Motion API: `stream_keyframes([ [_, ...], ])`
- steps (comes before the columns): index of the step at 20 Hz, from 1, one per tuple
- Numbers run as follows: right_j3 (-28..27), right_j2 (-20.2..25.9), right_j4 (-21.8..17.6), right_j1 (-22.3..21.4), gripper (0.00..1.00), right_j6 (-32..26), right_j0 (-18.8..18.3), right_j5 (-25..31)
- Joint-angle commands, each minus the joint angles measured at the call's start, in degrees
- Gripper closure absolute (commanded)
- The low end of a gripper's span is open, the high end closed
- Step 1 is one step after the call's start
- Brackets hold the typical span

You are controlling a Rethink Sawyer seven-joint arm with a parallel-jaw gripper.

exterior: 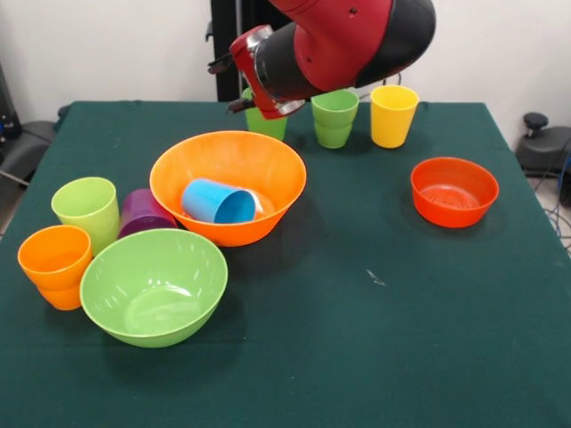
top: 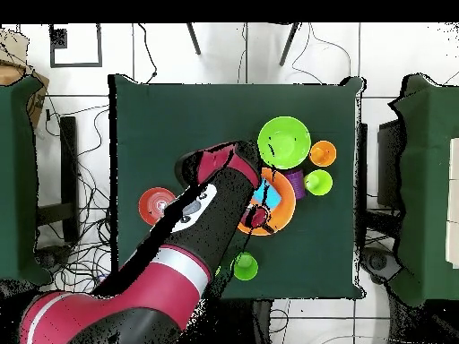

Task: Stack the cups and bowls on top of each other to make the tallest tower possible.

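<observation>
A blue cup (exterior: 219,201) is seen lying on its side inside the large orange bowl (exterior: 227,187). The gripper (exterior: 239,82) is held above the bowl's far rim; it is open.

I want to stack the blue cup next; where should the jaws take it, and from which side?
The blue cup lies on its side inside the orange bowl, mouth towards the camera in the front view. Probably come straight down from above and close the jaws across its round wall near the middle; the bowl's rim blocks any sideways approach.
</observation>
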Motion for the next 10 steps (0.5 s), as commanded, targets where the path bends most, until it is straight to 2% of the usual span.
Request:
stream_keyframes([
  [1,-5.08,3.09,3.88,0.54,0.0,10.68,1.41,8.58],
  [10,-6.83,4.13,4.71,-0.04,0.0,7.28,1.3,13.51],
])
